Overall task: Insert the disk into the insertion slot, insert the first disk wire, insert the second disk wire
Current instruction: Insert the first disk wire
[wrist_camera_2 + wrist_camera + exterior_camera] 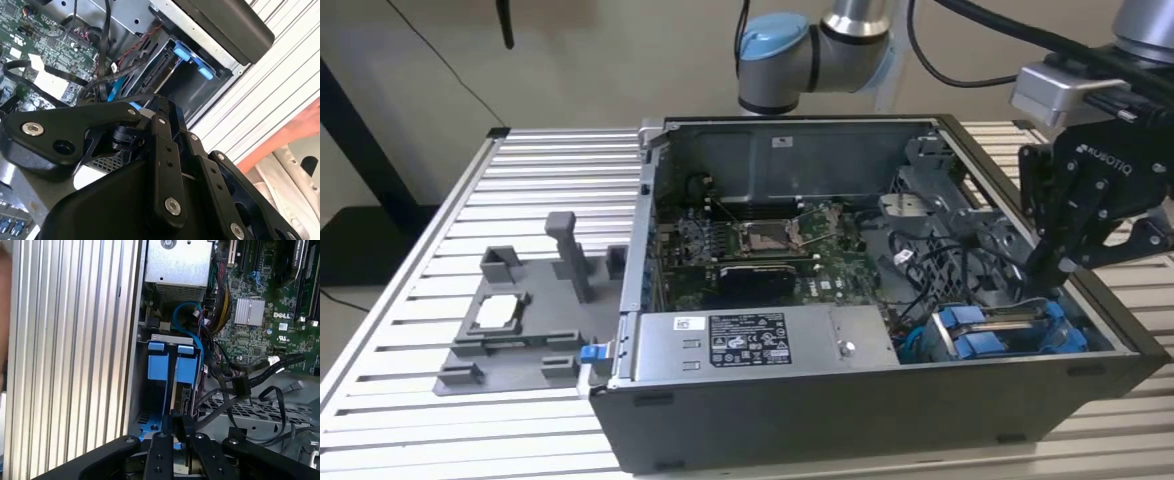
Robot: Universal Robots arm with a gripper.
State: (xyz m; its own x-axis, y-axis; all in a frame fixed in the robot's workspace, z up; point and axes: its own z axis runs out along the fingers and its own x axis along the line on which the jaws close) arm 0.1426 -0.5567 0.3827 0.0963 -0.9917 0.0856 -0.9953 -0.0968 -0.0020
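The disk (182,395) stands edge-on in its bright blue frame (186,365) inside the insertion slot (195,90), at the case's near corner on the exterior view's right. There its blue tabs (967,332) show beside a silver strip (1007,322). My gripper (180,426) reaches down above the far end of the disk. Its fingers (172,424) are closed on a black cable. In the exterior view the gripper (1047,283) hangs just above the bay. Loose black wires with a connector (239,386) and a blue cable (186,315) lie beside the bay.
The open case lies on a slatted metal table (547,180). A grey labelled power-supply box (747,340) fills the case's near side, and the green motherboard (774,240) lies behind it. A grey plastic fixture tray (520,320) sits on the table at the exterior view's left.
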